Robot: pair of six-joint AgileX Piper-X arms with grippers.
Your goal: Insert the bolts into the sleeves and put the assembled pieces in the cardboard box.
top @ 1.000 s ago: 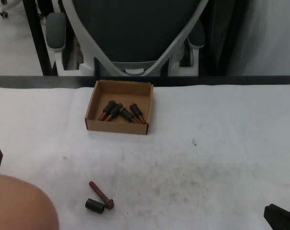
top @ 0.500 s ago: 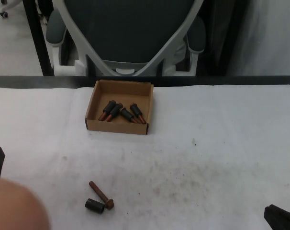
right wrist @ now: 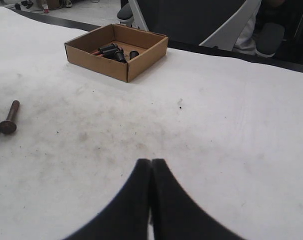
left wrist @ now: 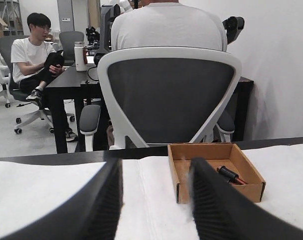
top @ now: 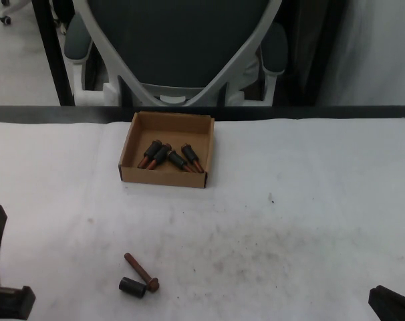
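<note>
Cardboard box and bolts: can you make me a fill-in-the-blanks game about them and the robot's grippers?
1. The cardboard box holds ____ assembled pieces.
2. On the bench, a loose bolt lies right beside a black ____.
3. The left gripper has its fingers ____.
4. The right gripper has its fingers ____.

Missing words: four; sleeve; open; shut.

Bench point(top: 323, 112) under stained white cloth point(top: 309, 200), cardboard box point(top: 164, 176) on cloth, bolt point(top: 141, 271) and sleeve point(top: 131, 287) well nearside of box, just beside each other
</note>
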